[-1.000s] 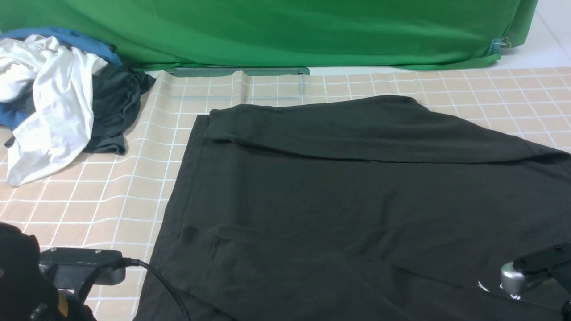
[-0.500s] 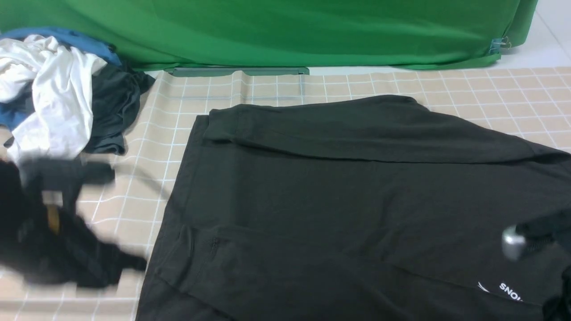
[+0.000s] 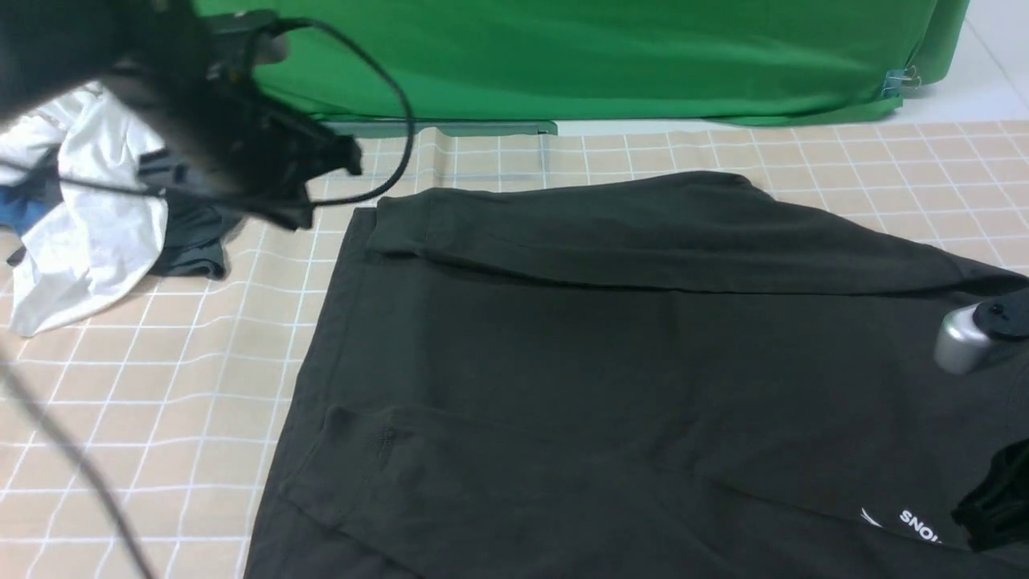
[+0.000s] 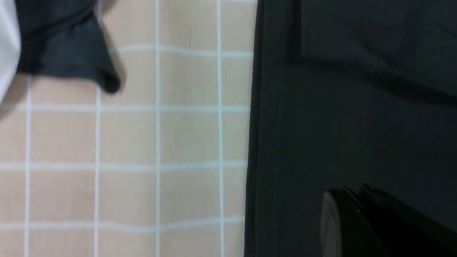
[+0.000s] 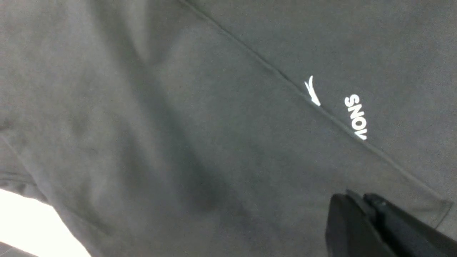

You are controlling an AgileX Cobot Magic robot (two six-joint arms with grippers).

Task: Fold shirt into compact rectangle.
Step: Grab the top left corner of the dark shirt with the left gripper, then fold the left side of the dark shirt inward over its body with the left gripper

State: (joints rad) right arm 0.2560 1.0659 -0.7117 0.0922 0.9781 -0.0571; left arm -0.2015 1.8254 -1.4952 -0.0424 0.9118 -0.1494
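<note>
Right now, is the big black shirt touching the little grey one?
Apart. The left wrist view shows bare checked tablecloth between the shirt and the grey garment.

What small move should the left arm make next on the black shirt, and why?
Probably lower the left gripper and open it at the shirt's far left corner. It hangs near that corner, shut and empty, and the shirt lies wide, only its long edges folded in.

text: "SNO" + cut-off letter, white print point(image 5: 355, 116) | on: black shirt point(image 3: 643, 362) | beside: small white stroke
</note>
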